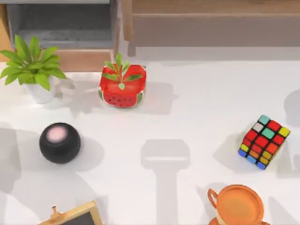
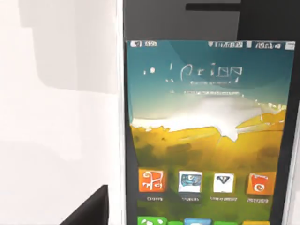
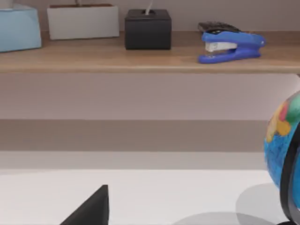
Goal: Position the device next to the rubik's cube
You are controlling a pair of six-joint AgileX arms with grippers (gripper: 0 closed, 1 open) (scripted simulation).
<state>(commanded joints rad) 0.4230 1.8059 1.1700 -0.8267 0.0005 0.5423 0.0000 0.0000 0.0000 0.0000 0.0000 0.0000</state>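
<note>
- Filling most of my left wrist view is the device (image 2: pixel 208 136), its lit screen with wallpaper and app icons facing the lens, very close, over the white table (image 2: pixel 56 140).
- Whether my left jaws have hold of it I cannot tell; a dark finger tip (image 2: pixel 91 208) shows at the frame's lower edge, but no contact is visible.
- Far off on the table's right side sits the rubik's cube (image 1: pixel 264 142), tilted, with an orange cup (image 1: pixel 239 204) near it.
- Right arm looks toward a shelf with a blue stapler (image 3: pixel 229 47) and a globe (image 3: pixel 283 140); its jaw state I cannot tell either.
- Risks, as I judge them: a slim, smooth phone could slip on a long carry, and coming in low could knock the cube or the cup.
</note>
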